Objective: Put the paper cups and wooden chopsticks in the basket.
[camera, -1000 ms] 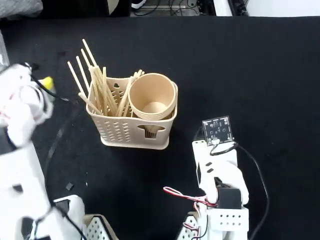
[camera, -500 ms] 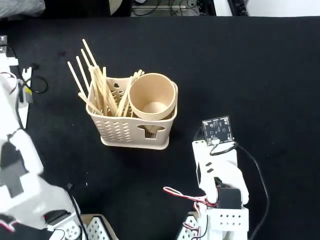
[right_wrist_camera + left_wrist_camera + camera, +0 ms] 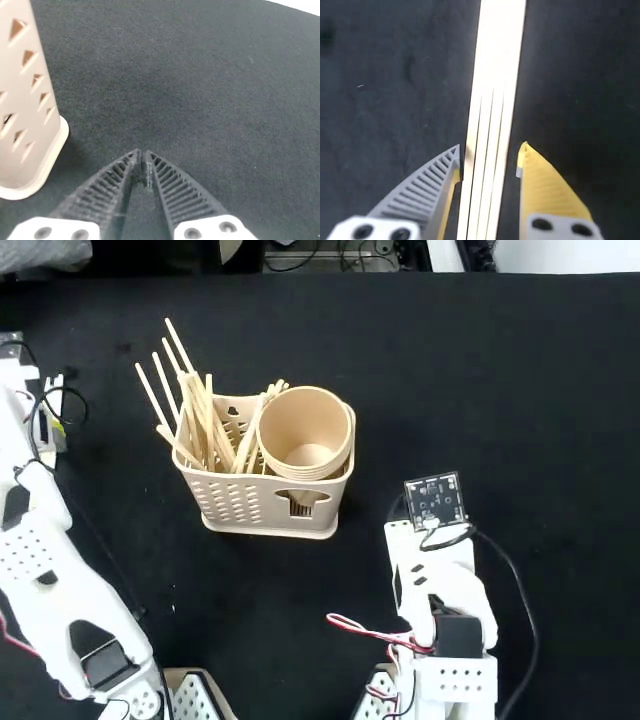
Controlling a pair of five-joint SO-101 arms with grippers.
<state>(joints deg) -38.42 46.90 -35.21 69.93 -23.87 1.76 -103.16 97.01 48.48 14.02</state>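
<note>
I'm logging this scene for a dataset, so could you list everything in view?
basket: one, beige, perforated, standing left of centre on the table cloth.
paper cups: a nested stack, count unclear, tan, upright in the basket's right compartment.
chopsticks: a bundle, count unclear, pale wood, leaning in the basket's left compartment, tips sticking out above the rim.
table cloth: one, black, covering the table.
pale strip: one, cream with thin lines, at the left gripper; I cannot tell what it is.
left arm: white, at the table's left edge.
right arm: white, at the near edge, right of the basket.
left gripper: grey and yellow.
right gripper: black, shut, low over the cloth beside the basket.
</note>
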